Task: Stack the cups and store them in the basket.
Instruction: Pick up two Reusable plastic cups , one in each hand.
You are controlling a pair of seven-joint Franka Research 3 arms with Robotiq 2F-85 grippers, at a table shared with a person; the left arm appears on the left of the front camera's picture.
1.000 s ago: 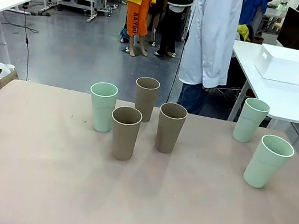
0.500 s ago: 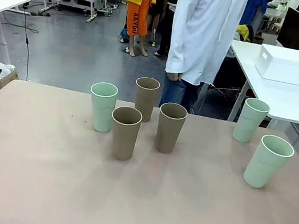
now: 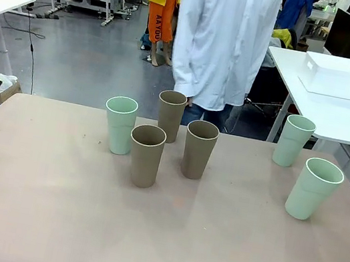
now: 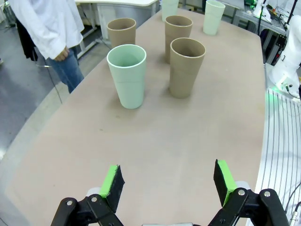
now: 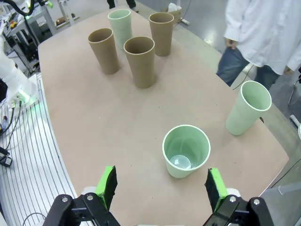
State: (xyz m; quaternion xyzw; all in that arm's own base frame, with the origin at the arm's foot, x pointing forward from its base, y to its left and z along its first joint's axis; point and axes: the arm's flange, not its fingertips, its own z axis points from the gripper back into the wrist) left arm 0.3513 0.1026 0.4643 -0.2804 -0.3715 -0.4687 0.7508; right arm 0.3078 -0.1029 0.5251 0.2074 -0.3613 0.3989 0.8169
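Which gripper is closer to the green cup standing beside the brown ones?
Left. The left gripper faces the cup with bare table between; the right gripper is at the opposite end, beyond the three brown cups.

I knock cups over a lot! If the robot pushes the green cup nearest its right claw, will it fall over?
Probably, if pushed up high: the tall pale mint green matte tumbler narrows toward its base. It looks empty, so likely light and easy to shove. Once down, its round tapered wall would probably roll in a curve.
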